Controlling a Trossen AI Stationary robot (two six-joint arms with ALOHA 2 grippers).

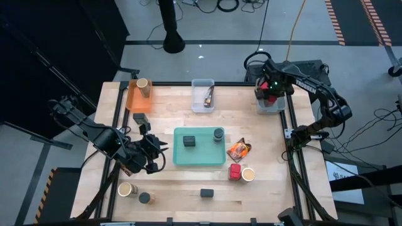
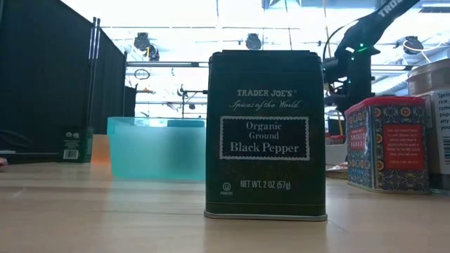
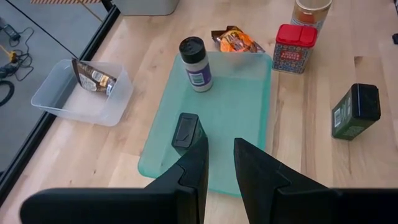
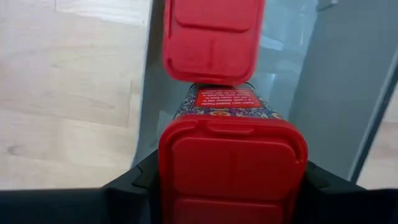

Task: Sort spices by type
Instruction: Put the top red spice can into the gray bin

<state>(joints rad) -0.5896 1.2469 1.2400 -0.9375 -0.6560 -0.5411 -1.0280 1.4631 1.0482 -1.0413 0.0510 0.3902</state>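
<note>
My right gripper is shut on a red-lidded spice tin over the bin at the table's far right. A second red-lidded tin stands in that bin. My left gripper hovers over the near left part of the teal tray, slightly open with nothing between its fingers. A dark block and a grey jar rest on the tray. More spices lie near the front edge: a printed packet, a red tin, tan jars, a dark tin. My right gripper pinches the tin at its lid end, one finger on each of two opposite sides. The fingers come from above, pointing down. The tin is upright with its red lid up; whether its base touches the bin's floor does not show.
An orange bin with a tan jar stands at the far left, a clear bin with a packet at the far middle. A dark tin lies by the orange bin. A tan jar and a dark jar stand at the near left.
</note>
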